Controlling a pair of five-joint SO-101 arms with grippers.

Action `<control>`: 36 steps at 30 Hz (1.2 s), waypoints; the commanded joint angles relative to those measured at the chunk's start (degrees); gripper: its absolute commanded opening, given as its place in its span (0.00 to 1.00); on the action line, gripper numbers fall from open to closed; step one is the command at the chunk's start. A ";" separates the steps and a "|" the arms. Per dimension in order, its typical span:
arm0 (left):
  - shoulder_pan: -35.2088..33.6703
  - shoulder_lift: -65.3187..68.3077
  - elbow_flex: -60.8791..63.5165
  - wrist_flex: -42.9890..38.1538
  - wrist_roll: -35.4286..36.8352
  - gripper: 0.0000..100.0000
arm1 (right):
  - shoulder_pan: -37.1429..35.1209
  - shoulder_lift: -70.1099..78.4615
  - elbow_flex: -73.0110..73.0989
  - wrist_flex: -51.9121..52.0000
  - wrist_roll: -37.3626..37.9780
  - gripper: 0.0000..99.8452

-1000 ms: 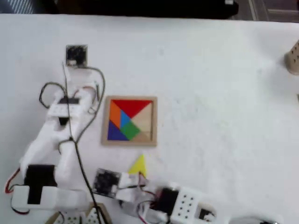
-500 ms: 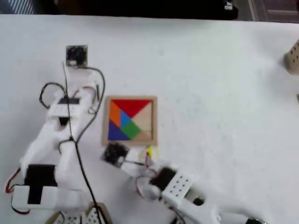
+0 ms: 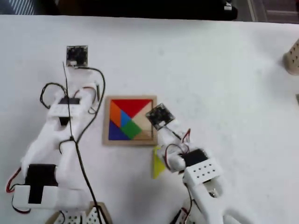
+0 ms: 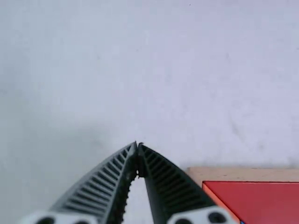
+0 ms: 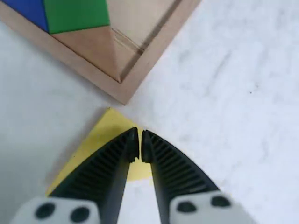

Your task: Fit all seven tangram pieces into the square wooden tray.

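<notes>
The square wooden tray lies mid-table with red, orange, blue and green pieces inside; its right part shows wood colour. A yellow triangle lies flat on the table just in front of the tray's near right corner. My right gripper is shut, its tips resting over the yellow triangle close to the tray's corner. My left gripper is shut with nothing in it, hovering over bare table beside the tray's corner that holds the red piece.
The left arm and its loose cables take up the table's left side. The right arm comes in from the front right. A perforated wooden block stands at the far right edge.
The right arm swung from the front left round to the tray's right side. The yellow triangle shifted right, from below the tray's middle to below its right corner. The left arm kept still.
</notes>
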State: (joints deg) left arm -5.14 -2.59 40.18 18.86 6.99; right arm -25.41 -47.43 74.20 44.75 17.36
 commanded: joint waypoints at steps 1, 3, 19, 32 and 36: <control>-0.48 -0.48 -3.08 -1.05 -0.18 0.02 | 1.10 -4.88 -5.54 9.80 6.07 0.02; -0.48 -0.48 -3.08 -1.05 -0.18 0.02 | 0.75 -8.04 -6.15 14.11 8.70 0.02; -0.40 -0.48 -3.08 -1.05 -0.18 0.02 | -27.38 -12.44 1.93 12.97 13.01 0.02; -0.57 -0.40 -2.99 -1.05 -0.18 0.02 | -10.68 3.91 -1.05 7.52 13.10 0.02; -0.66 -0.40 -2.99 -1.05 -0.18 0.02 | -4.09 6.64 -2.90 9.27 13.89 0.02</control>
State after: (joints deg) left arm -5.14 -2.59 40.18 18.86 6.99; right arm -34.55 -41.80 74.20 53.01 30.02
